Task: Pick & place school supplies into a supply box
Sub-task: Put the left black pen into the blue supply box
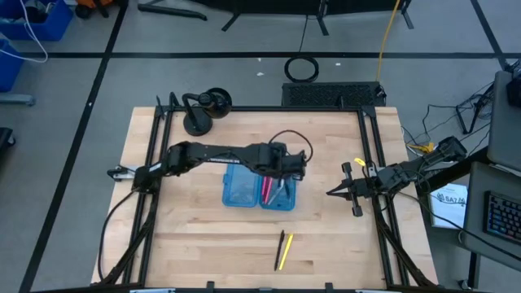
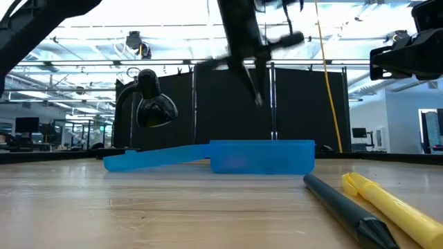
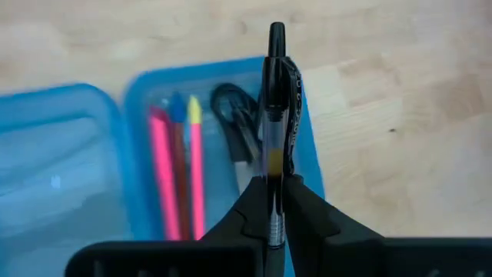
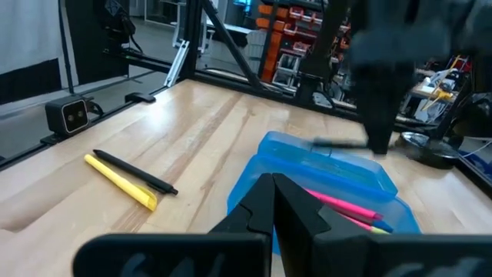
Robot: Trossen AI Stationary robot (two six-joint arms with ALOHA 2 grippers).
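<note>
Two pens, one black (image 1: 279, 249) and one yellow (image 1: 286, 251), lie on the table well away from my left gripper (image 3: 270, 201), still to be fetched. My left fingers pinch a black pen (image 3: 274, 123) near its lower end, so its long axis runs straight out past my fingertips. I hold it over the box (image 1: 260, 186), above the half that already keeps pink pens (image 3: 163, 177) and scissors (image 3: 234, 115), ready to drop alongside them. My right gripper (image 1: 343, 191) waits closed, off to the side of the box.
</note>
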